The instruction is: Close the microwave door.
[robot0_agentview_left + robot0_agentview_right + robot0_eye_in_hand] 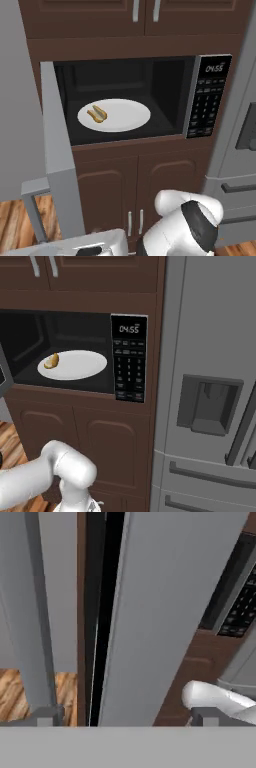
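Brown cabinets point(125, 185), microwave point(150, 95) open, microwave door point(57, 150) swung out, fridge point(210, 381) alongside

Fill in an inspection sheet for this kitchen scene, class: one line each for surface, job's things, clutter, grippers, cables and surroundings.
Surface: wooden floor.
Job's things: microwave door swung wide open; microwave cavity exposed.
Clutter: white plate inside, bearing a small piece of food.
Grippers: fingers spread wide apart; open and empty.
Cables: nothing seen.
Surroundings: brown cabinet doors above and below; keypad panel with clock; grey fridge to the right.
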Controlling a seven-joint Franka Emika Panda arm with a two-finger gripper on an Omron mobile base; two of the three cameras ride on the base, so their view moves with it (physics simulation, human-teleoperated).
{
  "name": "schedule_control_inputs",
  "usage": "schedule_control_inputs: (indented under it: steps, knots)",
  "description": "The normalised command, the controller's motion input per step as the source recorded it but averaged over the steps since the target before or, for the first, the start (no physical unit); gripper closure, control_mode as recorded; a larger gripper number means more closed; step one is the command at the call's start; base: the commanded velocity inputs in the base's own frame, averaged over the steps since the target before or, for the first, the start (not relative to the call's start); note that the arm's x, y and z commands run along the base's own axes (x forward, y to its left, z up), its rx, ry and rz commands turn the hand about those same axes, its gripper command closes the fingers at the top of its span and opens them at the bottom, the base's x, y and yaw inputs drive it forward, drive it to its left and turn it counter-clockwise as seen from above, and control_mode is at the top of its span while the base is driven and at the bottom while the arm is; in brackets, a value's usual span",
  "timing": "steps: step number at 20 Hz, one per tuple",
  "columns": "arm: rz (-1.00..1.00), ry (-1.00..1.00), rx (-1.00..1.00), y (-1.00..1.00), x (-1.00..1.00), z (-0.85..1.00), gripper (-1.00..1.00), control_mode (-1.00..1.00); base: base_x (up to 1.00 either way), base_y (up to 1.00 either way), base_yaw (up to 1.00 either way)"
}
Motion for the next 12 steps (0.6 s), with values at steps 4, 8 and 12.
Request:
schedule_control_inputs:
  steps: [4, 8, 12]
  knots:
    - [-0.25, 0.30, 0.00, 0.00, 0.83, -0.01, -1.00, -1.00, 0.00, 0.00, 0.00]
    - [-0.24, 0.26, 0.00, 0.00, 0.86, 0.00, -1.00, -1.00, 0.00, 0.00, 0.00]
    - [-0.27, 0.15, 0.02, -0.46, 0.93, -0.12, -1.00, -1.00, 0.00, 0.00, 0.00]
